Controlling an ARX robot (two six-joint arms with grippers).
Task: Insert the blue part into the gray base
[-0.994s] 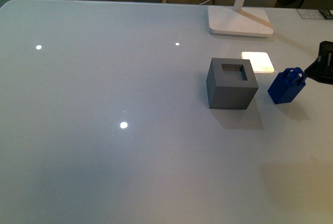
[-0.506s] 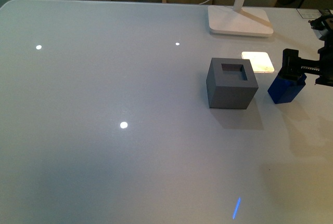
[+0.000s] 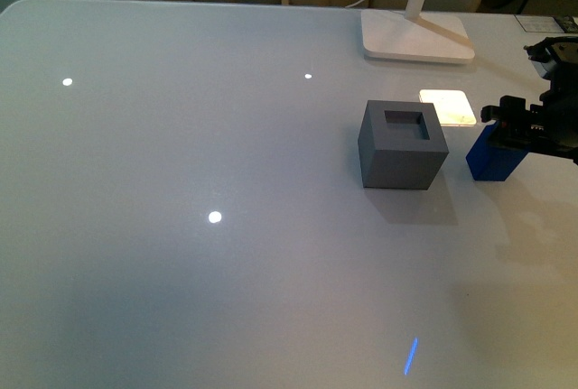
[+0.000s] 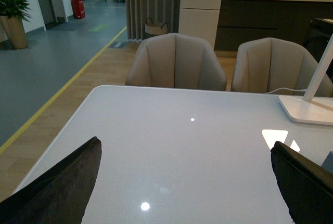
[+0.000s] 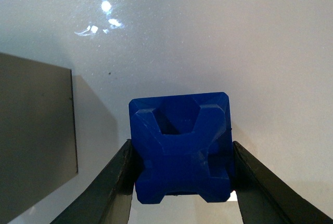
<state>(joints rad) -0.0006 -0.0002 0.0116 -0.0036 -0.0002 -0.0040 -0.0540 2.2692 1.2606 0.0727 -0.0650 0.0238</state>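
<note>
The gray base (image 3: 403, 146), a matte cube with a square hole in its top, stands on the white table right of centre; its side also shows in the right wrist view (image 5: 34, 135). The blue part (image 3: 492, 157) sits just right of the base, apart from it. My right gripper (image 3: 510, 129) is shut on the blue part (image 5: 180, 146), with both fingers pressed against its sides. My left gripper (image 4: 184, 182) is open and empty over bare table, far from both objects; it does not show in the front view.
A white lamp foot (image 3: 416, 38) with its stem stands at the table's far edge behind the base. A bright lamp reflection (image 3: 447, 106) lies between them. Beige chairs (image 4: 177, 63) stand beyond the far edge.
My right gripper has come in from the right over the blue part and closed on it. The blue part has stayed in nearly the same spot. The gray base has not moved.
</note>
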